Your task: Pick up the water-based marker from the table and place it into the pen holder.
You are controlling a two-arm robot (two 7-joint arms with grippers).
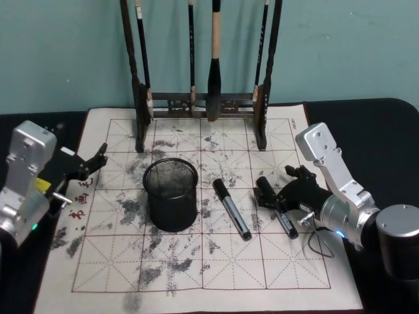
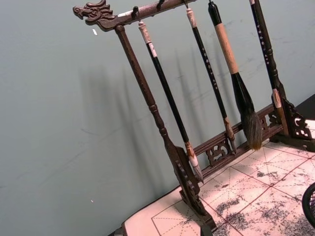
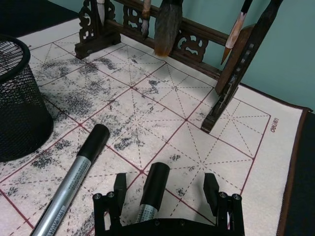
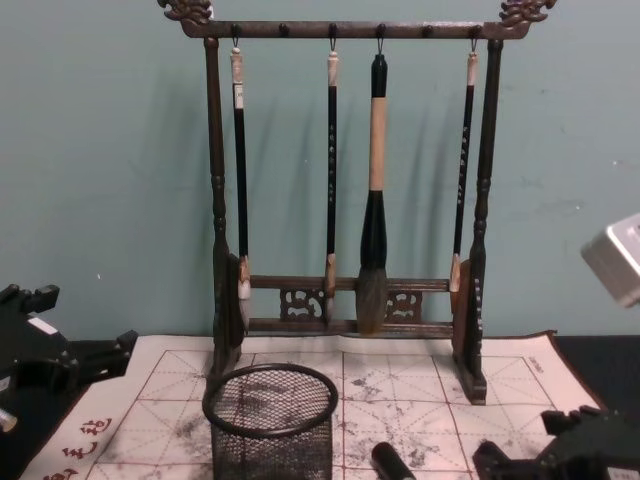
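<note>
Two black-capped grey markers lie on the calligraphy mat. One marker [image 1: 231,208] [image 3: 74,179] lies free just right of the pen holder [image 1: 170,196] [image 3: 15,108], a black mesh cup standing upright. The other marker [image 1: 286,224] [image 3: 153,187] lies between the spread fingers [image 3: 119,189] of my right gripper [image 1: 275,186] [image 3: 165,189], which is open, low over the mat, and touches nothing. My left gripper [image 1: 97,163] is parked at the mat's left edge, open and holding nothing.
A tall dark wooden brush rack [image 1: 203,104] [image 4: 345,200] with several hanging brushes stands at the back of the mat [image 1: 196,261], behind the pen holder. The mat lies on a black table against a teal wall.
</note>
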